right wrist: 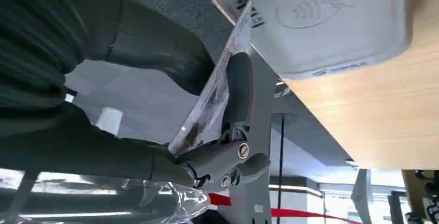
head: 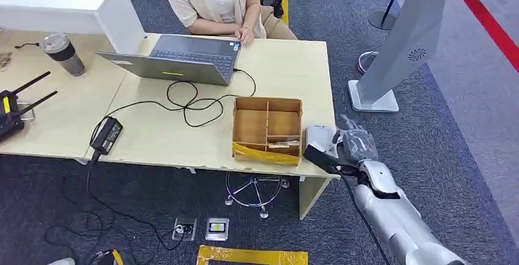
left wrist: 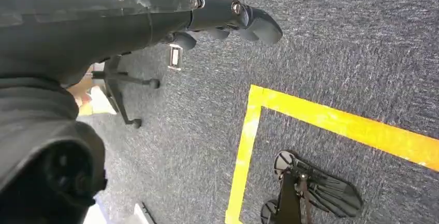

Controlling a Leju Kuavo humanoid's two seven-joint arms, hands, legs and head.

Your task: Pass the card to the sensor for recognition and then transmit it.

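One thin, flat printed card, likely light, stiff and slippery, so best pinched across its faces near an edge, is being held between thumb and fingers of the right hand just beside the white contactless sensor pad, while the left hand is hanging with fingers loosely apart, grasping nothing.

The card, pinched between the grey thumb and a darker finger of the right hand, is whitish at the end past the fingertip and has mottled grey-brown marks nearer the palm. Just beyond that end, the sensor is off-white with a faint grey wave-and-hand symbol, lying on a pale wood-grain table. Beyond the dark fingers of the left hand, the carpet is speckled blue-grey, crossed by yellow tape; beside the sensor a brown box has yellow tape on its front.
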